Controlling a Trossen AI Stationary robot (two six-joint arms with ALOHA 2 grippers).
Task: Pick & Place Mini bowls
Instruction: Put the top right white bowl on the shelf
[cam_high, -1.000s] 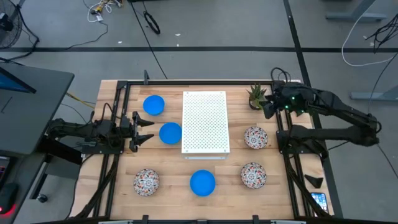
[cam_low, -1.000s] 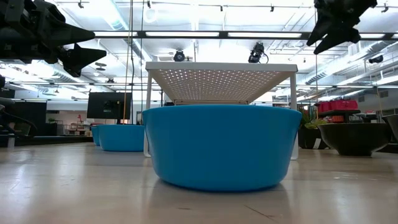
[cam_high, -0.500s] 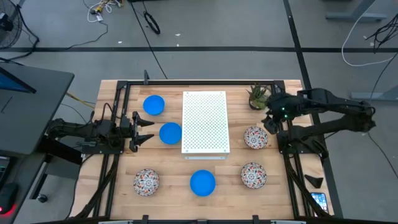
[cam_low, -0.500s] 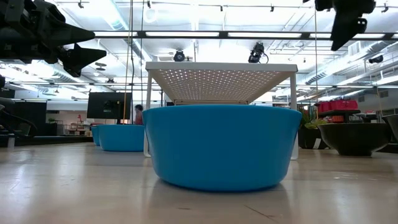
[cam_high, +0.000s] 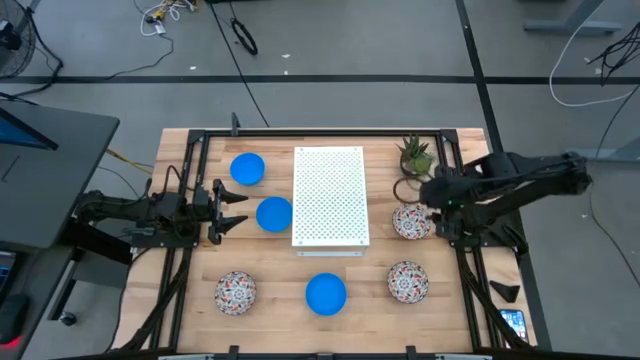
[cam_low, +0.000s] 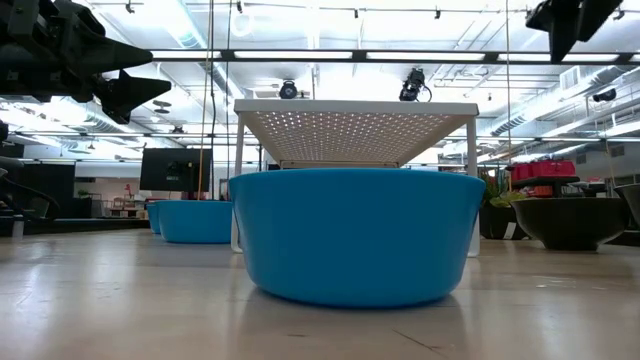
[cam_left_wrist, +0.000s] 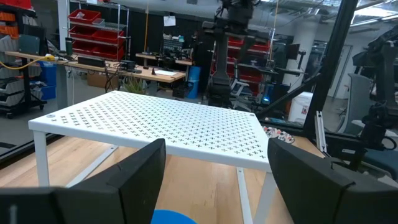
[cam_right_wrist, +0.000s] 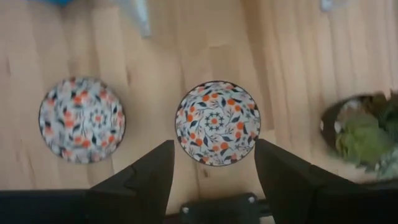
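Directly below the open right tool (cam_right_wrist: 214, 165) lies a floral mini bowl (cam_right_wrist: 217, 122), untouched.

So on my wooden plank tabletop (cam_high: 190, 300) there's a white perforated rectangular board (cam_high: 330, 195) standing on thin legs in the middle, and a small spiky green potted plant (cam_high: 414, 155) off by its far corner.

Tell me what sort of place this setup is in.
Probably a robotics lab or workshop. Shelves with red parts bins and cluttered workbenches stand behind the table, loose cables lie on the grey floor, and strip lights hang from an open industrial ceiling.
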